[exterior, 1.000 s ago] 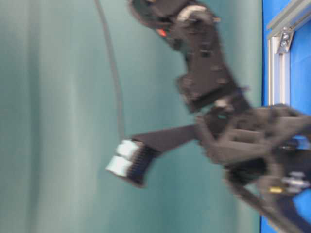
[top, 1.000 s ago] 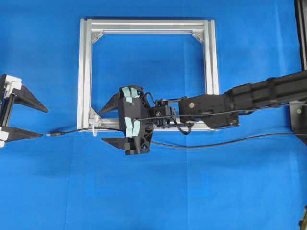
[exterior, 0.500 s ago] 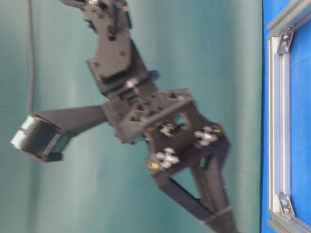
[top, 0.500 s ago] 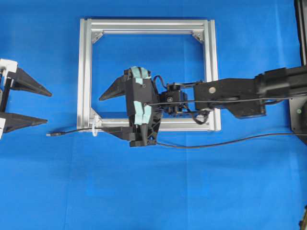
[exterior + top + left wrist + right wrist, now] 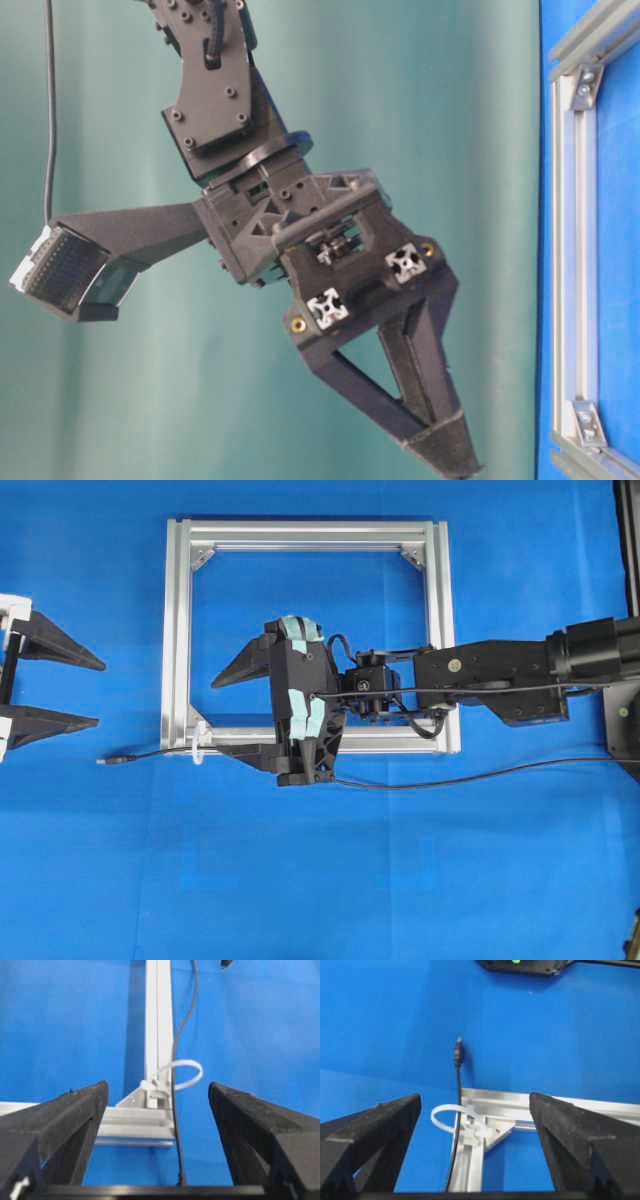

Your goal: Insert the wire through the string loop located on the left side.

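So the wire (image 5: 420, 781) is already sitting through the loop (image 5: 198, 752). From overhead it runs in from the right edge, along the tabletop (image 5: 320, 880) just below the frame (image 5: 176, 630), passes under the right gripper (image 5: 226, 713), goes through the loop at the frame's lower left corner, and its plug (image 5: 115, 761) lies on the blue a bit past the loop to the left. Nothing is holding it.

The right wrist view shows it nicely: the white loop (image 5: 451, 1116) sticks out sideways from the frame corner (image 5: 485, 1132), the wire (image 5: 455, 1125) threads up through it, and the plug (image 5: 458, 1054) rests beyond on the cloth. Same in the left wrist view, where the loop (image 5: 182, 1074) curls off the corner bracket with the wire (image 5: 176, 1085) crossing inside it.

The right gripper hangs over the frame's lower left area, jaws spread wide, empty. One finger points left inside the frame; the other lies along the bottom rail, above the wire. I can't tell whether it touches anything.

The left gripper (image 5: 85, 692) is at the left edge, well apart from the plug, jaws wide and empty too, pointing right toward the frame.

The table-level view just shows a gripper (image 5: 250, 355) in the air against a green backdrop.
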